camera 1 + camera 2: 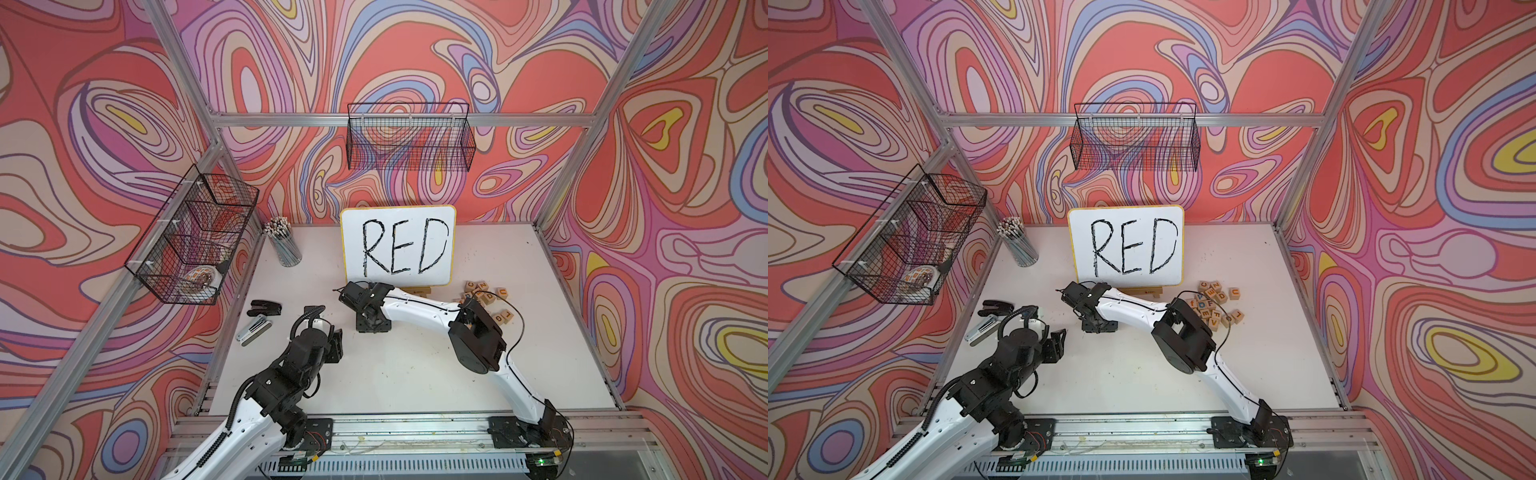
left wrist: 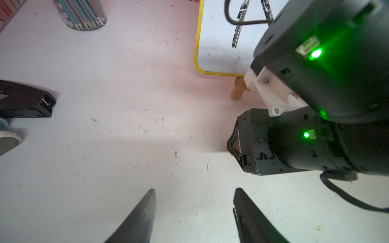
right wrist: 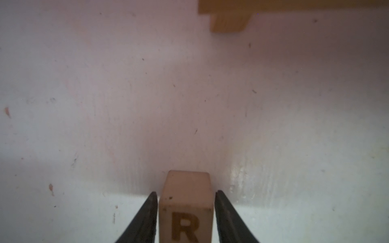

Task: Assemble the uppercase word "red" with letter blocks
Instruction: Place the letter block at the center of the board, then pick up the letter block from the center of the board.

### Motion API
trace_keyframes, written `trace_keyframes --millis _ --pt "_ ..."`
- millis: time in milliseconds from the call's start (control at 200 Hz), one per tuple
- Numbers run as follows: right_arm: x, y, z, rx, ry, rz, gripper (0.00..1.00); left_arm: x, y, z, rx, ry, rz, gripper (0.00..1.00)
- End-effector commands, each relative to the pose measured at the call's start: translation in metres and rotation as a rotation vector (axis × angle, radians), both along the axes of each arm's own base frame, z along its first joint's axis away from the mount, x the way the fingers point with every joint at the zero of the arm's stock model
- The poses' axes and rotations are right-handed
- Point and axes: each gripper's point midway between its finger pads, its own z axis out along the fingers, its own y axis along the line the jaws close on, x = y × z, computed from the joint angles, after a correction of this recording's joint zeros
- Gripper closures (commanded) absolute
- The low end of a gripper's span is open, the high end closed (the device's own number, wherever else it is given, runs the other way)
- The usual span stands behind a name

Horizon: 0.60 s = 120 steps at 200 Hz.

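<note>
A pale wooden letter block with an orange-brown R point(image 3: 186, 210) stands on the white table between the fingers of my right gripper point(image 3: 187, 191). A thin gap shows on each side of it, so the jaws are open and loose around it. In both top views the right gripper point(image 1: 373, 326) point(image 1: 1098, 326) points down in front of the RED board and hides the block. The other letter blocks lie in a pile point(image 1: 486, 297) point(image 1: 1214, 301) at the right. My left gripper point(image 2: 195, 189) point(image 1: 336, 349) hangs open and holds nothing, left of the right one.
The yellow-rimmed whiteboard point(image 1: 399, 245) stands on a wooden stand point(image 3: 229, 21) just behind the R block. A cup of pencils point(image 1: 284, 245), a black stapler point(image 1: 266, 308) and a silver stapler point(image 1: 253, 328) sit at the left. Wire baskets point(image 1: 409, 137) hang on the walls.
</note>
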Motion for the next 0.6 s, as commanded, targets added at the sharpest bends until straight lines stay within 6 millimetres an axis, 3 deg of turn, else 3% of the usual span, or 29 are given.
trace_keyframes --millis 0,150,290,466,596 --pt "0.012 0.002 0.033 0.029 -0.062 -0.007 0.5 0.001 -0.002 0.0 -0.003 -0.008 -0.004 0.37" --pt "0.018 0.004 0.076 0.061 -0.138 0.046 0.48 0.003 -0.002 0.002 0.007 -0.009 -0.005 0.37" --pt "0.025 -0.022 0.117 0.015 -0.227 0.049 0.48 0.005 -0.002 0.005 0.016 -0.013 -0.003 0.37" --pt "0.04 -0.099 0.151 -0.039 -0.294 -0.045 0.49 0.012 -0.009 0.012 0.019 -0.024 -0.02 0.37" --pt "0.044 -0.163 0.159 -0.087 -0.322 -0.132 0.51 0.021 -0.017 0.023 0.021 -0.044 -0.041 0.37"
